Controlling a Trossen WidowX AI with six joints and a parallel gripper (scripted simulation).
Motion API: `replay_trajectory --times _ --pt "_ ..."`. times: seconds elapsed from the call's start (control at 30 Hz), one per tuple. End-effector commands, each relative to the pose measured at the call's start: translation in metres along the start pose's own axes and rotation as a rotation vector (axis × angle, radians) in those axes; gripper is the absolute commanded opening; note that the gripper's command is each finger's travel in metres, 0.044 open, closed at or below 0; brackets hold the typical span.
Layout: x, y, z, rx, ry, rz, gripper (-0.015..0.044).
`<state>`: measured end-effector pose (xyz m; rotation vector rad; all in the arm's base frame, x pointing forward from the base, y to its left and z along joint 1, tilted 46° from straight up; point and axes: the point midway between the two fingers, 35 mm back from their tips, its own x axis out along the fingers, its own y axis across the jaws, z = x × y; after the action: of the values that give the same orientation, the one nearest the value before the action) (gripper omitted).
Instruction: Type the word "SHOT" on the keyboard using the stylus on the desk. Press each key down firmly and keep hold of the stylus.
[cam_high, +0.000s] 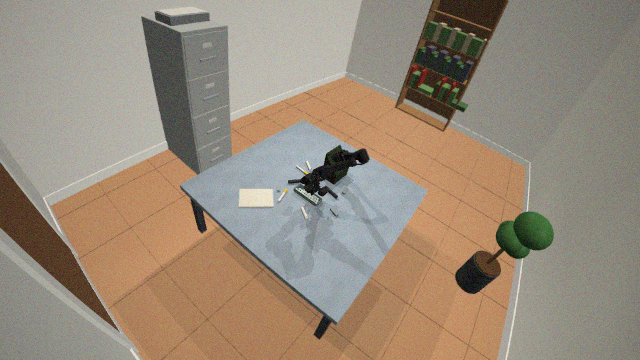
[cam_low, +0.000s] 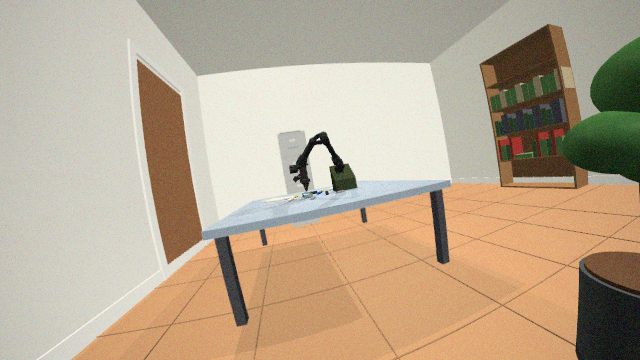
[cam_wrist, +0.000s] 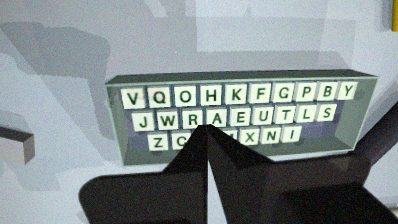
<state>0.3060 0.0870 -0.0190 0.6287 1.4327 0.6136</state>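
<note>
Office-type room: grey filing cabinet (cam_high: 175, 90) (cam_low: 292, 145); filled bookcase (cam_high: 425, 55) (cam_low: 575, 120); desk (cam_high: 350, 235) (cam_low: 390, 192) bearing keyboard (cam_high: 307, 195) (cam_low: 307, 195) (cam_wrist: 150, 159); potted plant (cam_high: 477, 275) (cam_low: 605, 310).
</note>
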Motion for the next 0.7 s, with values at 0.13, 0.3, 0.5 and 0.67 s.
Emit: replay_trajectory --times 0.13,0.3,0.5,0.67 --pt "0.002 -0.036 -0.004 0.019 0.009 -0.001 0.0" --pt "0.002 -0.036 -0.004 0.019 0.009 -0.001 0.0" --pt "0.001 -0.082 -0.004 0.018 0.008 -0.005 0.0" --pt "0.001 -0.1 -0.006 0.018 0.008 -0.004 0.0"
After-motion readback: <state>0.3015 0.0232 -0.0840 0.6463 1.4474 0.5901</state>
